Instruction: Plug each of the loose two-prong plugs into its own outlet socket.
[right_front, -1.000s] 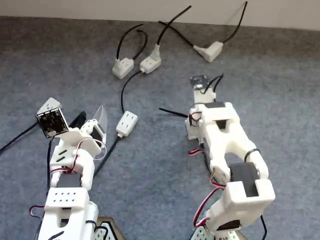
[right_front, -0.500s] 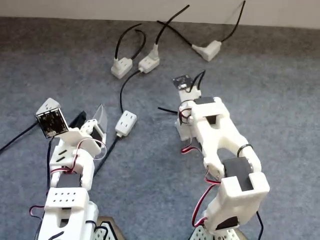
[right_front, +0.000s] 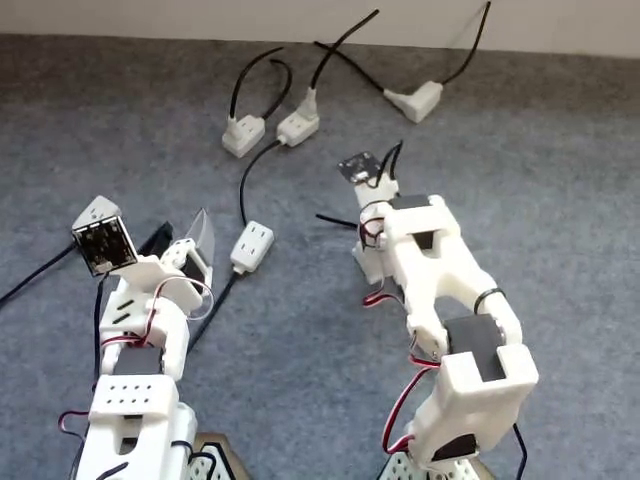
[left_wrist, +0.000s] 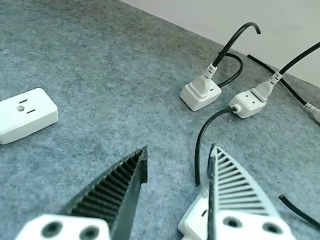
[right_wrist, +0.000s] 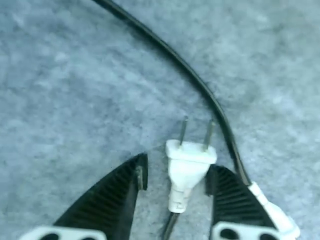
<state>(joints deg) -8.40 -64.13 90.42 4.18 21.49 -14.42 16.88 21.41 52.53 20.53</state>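
A loose white two-prong plug (right_wrist: 189, 161) on a black cord lies on the grey carpet between the fingers of my right gripper (right_wrist: 176, 172), which is open with a gap on one side. In the high view the right arm (right_front: 430, 260) covers that spot, and the cord's black end (right_front: 335, 220) sticks out beside it. My left gripper (left_wrist: 177, 152) is open and holds nothing. It hangs over bare carpet beside a white outlet block (right_front: 253, 247), whose corner (left_wrist: 195, 220) shows past one finger. Farther off, two outlet blocks (left_wrist: 200, 95) (left_wrist: 249, 102) each have a plug seated in them.
Another white outlet block (left_wrist: 24, 114) lies apart on the carpet. An angled white block (right_front: 415, 100) with a black cord sits at the back by the wall. Black cords (right_front: 250, 75) loop across the far carpet. Open carpet lies between the two arms.
The right arm has swung left and slightly forward over the plug, mostly in the first half second. The left arm has not moved.
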